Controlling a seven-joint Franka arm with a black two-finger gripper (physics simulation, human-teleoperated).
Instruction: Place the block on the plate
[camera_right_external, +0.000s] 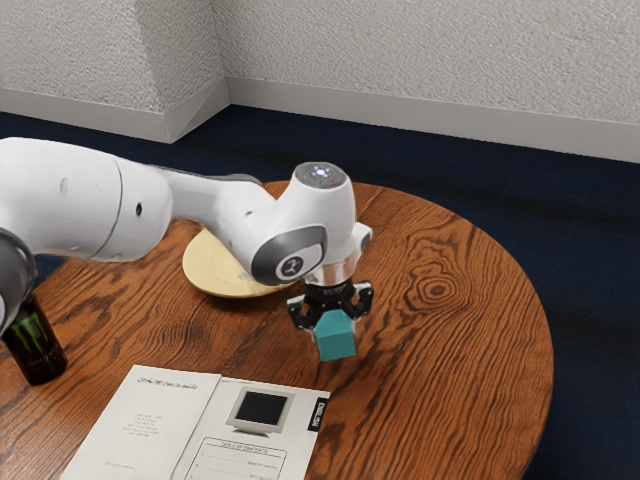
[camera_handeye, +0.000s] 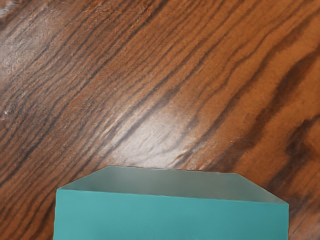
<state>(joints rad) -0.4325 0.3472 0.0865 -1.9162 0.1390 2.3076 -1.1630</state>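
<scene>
The block (camera_right_external: 336, 338) is between the gripper's (camera_right_external: 333, 319) two fingers, and I read it as pinched from both sides, seemingly clear of the wooden table (camera_right_external: 450, 345). On the exterior view's clock face, the plate (camera_right_external: 212, 272) lies between ten and eleven o'clock from it, partly behind my arm (camera_right_external: 310, 220); the booklet (camera_right_external: 150, 425) is toward eight, the dark can (camera_right_external: 36, 345) toward nine.

My worry is the carry: travel too low and the block could catch the plate's rim and twist in the grip. Letting go short, because the arm masks part of the plate, could leave it tipped on that rim.

The exterior view gives me plate, booklet and can to steer by; from the wrist view I get the block's broad face close up, with wood grain and a pale sheen beyond.
</scene>
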